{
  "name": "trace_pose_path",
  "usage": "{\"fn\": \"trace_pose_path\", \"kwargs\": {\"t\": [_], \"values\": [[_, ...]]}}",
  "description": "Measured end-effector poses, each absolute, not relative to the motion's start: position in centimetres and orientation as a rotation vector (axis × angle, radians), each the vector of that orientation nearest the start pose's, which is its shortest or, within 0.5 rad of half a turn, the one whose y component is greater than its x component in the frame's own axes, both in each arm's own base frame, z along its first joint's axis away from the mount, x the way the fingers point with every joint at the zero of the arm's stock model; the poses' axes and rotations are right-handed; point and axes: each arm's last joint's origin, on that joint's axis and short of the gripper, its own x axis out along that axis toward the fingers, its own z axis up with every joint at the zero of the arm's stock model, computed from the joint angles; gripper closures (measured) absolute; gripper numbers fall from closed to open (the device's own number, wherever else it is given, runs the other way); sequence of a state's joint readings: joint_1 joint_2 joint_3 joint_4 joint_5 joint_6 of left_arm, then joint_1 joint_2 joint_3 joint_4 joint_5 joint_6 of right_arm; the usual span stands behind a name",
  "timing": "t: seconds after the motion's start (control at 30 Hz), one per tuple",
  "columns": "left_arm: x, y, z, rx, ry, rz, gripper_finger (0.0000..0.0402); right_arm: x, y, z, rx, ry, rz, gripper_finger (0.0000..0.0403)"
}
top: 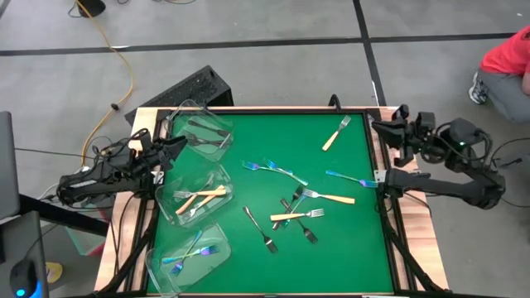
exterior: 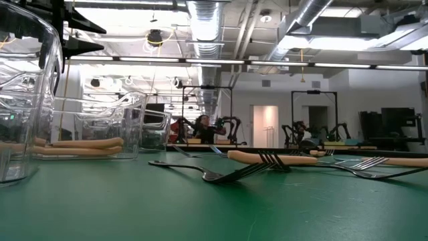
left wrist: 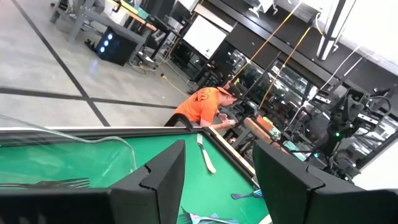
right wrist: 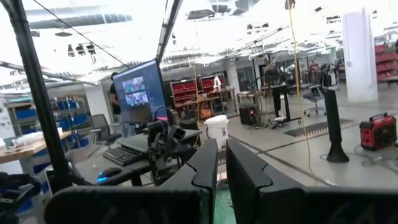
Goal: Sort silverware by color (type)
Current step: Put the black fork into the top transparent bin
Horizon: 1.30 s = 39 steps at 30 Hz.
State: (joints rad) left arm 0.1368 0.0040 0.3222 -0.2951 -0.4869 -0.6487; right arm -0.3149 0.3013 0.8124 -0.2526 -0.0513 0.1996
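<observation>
Closest to the low camera, a dark metal fork lies flat on the green worktop, tines toward a cream-handled fork just behind it. Loose forks are still scattered mid-worktop: blue iridescent ones, cream-handled ones and dark ones, several overlapping. Three clear tubs line the left edge, holding dark forks at the far end, cream-handled forks in the middle, and blue forks nearest.

The left hand hangs between the far and middle tubs, fingers spread apart, holding nothing. The right hand waits at the worktop's right edge, fingers nearly together and empty.

My judgement: take an isolated fork first, pinching across its handle, and leave the tangled cluster until neighbours are cleared.

Beyond lies grey concrete floor, a yellow cable, and a crouching person in orange.
</observation>
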Motion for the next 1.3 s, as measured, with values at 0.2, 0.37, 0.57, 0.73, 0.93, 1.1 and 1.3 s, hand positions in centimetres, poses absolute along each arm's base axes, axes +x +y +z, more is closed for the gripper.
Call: {"fn": "trace_pose_path", "kwargs": {"t": [0.2,0.37,0.57,0.73,0.93,1.1,1.3], "values": [[6.0,2.3,24.0,-0.629,-0.225,0.616,0.0230,4.8,-1.4,35.8,0.216,-0.250,-0.234,0.0346],[6.0,2.3,24.0,-0.629,-0.226,0.618,0.0230,6.0,-1.8,33.8,0.334,-0.246,-0.223,0.0346],[6.0,2.3,24.0,-0.629,-0.226,0.618,0.0230,7.3,-2.0,31.7,0.372,-0.226,-0.186,0.0346],[6.0,2.3,24.0,-0.630,-0.227,0.618,0.0230,8.0,-2.0,30.7,0.437,-0.226,-0.162,0.0346],[6.0,2.3,24.0,-0.631,-0.227,0.617,0.0230,9.6,-1.7,29.9,0.541,-0.233,-0.079,0.0346],[6.0,2.3,24.0,-0.629,-0.225,0.618,0.0230,11.6,-1.1,29.2,0.571,-0.127,-0.018,0.0346],[6.0,2.3,24.0,-0.627,-0.223,0.618,0.0230,13.7,-0.2,28.4,0.631,-0.040,0.038,0.0346]]}}
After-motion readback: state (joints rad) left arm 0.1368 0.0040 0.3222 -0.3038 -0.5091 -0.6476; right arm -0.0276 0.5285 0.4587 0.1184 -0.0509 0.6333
